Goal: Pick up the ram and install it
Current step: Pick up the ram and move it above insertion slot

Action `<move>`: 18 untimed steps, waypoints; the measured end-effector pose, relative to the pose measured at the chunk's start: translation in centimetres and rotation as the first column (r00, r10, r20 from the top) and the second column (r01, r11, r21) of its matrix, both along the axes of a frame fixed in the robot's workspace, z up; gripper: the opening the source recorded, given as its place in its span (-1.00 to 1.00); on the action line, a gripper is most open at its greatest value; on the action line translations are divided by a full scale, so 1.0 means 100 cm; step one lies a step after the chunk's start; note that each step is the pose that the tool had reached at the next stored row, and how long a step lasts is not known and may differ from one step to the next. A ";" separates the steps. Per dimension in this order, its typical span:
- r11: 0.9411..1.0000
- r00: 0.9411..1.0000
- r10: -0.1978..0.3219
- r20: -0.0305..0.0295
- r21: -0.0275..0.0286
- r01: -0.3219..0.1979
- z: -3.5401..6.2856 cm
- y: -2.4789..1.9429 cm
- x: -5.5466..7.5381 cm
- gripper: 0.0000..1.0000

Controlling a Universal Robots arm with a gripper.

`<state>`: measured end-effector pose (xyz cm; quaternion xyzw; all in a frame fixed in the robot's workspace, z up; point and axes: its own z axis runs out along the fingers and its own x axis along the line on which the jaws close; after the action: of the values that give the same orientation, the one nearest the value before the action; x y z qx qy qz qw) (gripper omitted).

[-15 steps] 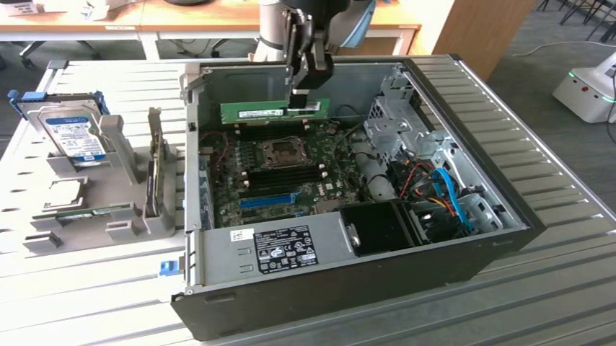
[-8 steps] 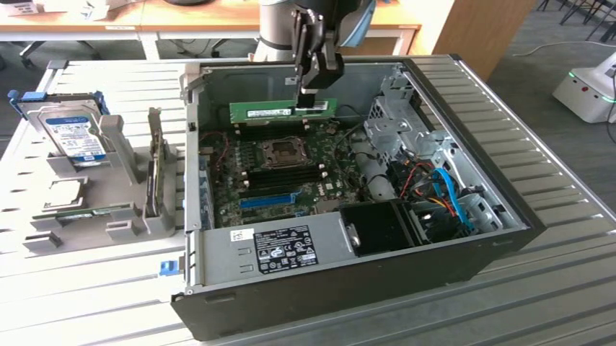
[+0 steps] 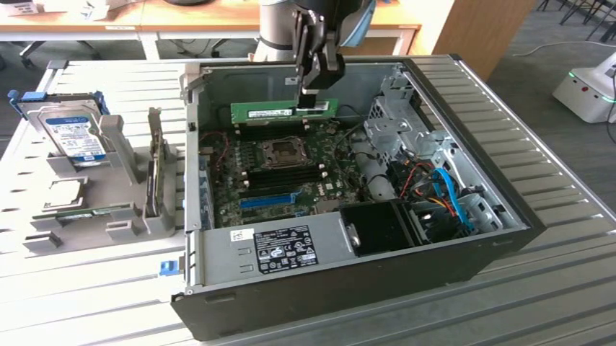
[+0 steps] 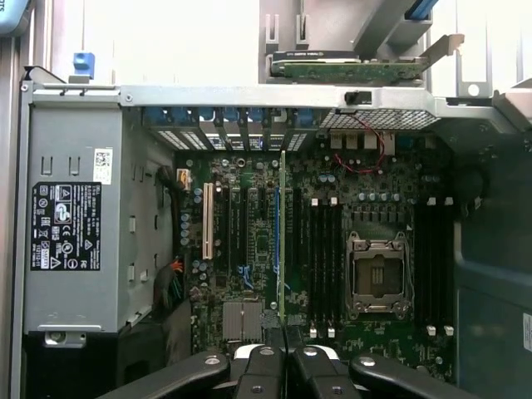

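1. Table: pale, slatted metal. It carries everything below.
2. Computer case: black steel tower lying on its side, side panel off.
3. Motherboard: dark green board across the floor of the case. Its black memory slots stand empty beside the square processor socket.
4. Power supply: grey metal box with a black label, at the near end of the case.
5. Rack: grey plastic, on the exterior view's left. It holds a silver, blue-labelled hard drive and a second ram stick.
6. Gripper: black, two-fingered, pinched narrow on the ram.
7. Ram: long, thin, flat green circuit-board stick with a white label. It hangs level above the far part of the motherboard and is not seated. In the wrist view it shows edge-on, parallel to the slots.
   - Handling (judged): light, stiff and brittle, with contacts along the lower edge.
   - Hold (judged): best taken by the upper edge. The present hold sits toward one end, so it may pivot under pressing force.
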<state>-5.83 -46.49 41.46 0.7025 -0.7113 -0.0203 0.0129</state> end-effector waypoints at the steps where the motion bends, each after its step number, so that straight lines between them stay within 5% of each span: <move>1: 1.000 1.000 0.000 0.000 0.000 0.000 -0.0007 -0.0001 0.000 -0.76; 18: 1.000 1.000 0.000 0.000 0.000 0.000 -0.0236 -0.0001 0.000 -0.76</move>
<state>-5.82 -46.50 39.10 0.7025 -0.7113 -0.0202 0.0130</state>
